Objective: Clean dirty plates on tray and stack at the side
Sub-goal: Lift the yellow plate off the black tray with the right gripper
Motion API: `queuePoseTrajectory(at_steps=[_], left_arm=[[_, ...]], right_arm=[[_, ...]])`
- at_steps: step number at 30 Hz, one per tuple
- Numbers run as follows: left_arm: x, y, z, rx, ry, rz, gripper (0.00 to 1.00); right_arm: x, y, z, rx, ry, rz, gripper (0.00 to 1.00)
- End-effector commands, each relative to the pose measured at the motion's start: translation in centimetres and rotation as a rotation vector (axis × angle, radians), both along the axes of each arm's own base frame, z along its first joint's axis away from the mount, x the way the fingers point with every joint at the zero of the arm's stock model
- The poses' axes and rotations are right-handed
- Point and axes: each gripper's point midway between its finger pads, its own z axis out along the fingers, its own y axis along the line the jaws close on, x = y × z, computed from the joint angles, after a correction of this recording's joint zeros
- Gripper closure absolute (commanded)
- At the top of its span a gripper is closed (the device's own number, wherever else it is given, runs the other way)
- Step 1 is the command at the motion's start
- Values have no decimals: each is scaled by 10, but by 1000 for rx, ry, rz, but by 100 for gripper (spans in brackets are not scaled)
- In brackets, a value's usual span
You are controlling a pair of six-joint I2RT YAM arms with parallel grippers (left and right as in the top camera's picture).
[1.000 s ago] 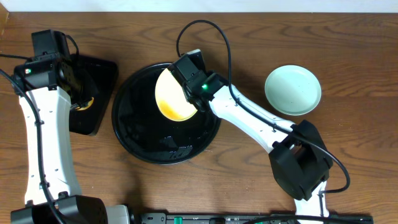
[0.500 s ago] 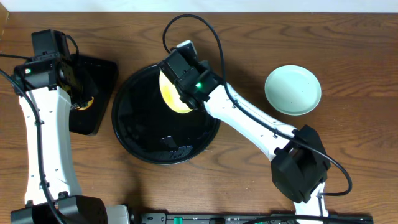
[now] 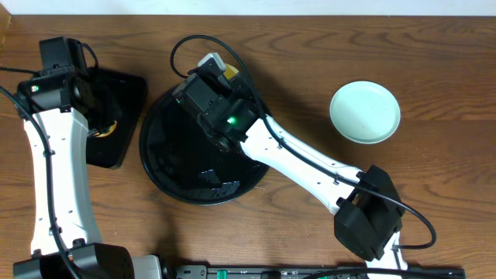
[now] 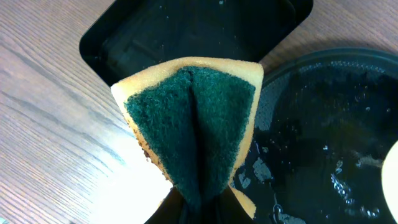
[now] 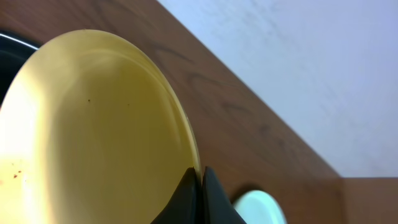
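Wooden counter [image 3: 434,46] carries the round black tray [image 3: 178,163], glossy and beaded with droplets. The right fingers [image 5: 199,185] are clamped tight on the rim of the yellow plate [image 5: 93,137], which is tilted on edge over the tray's 12 o'clock rim. The mint plate [image 3: 365,112] rests on the counter at the tray's 3 o'clock. The left fingers [image 4: 199,208] pinch a green-faced sponge [image 4: 199,118] above the rectangular tray [image 4: 186,25] at 9 o'clock.

The right tool [image 5: 198,180], gripping the yellow plate [image 5: 93,124], has risen and turned above the round black tray [image 3: 167,167], the plate now mostly hidden from overhead.
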Motion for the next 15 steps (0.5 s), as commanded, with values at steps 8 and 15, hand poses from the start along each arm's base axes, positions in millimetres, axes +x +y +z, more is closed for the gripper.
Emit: queuePoseTrajectory(at_steps=[8, 15], left_arm=[[-1, 1, 3, -1, -12, 8, 90], [-1, 1, 3, 0, -12, 8, 90]], right_arm=[[3, -16, 38, -115, -112, -49, 99], [4, -18, 43, -120, -134, -64, 99]])
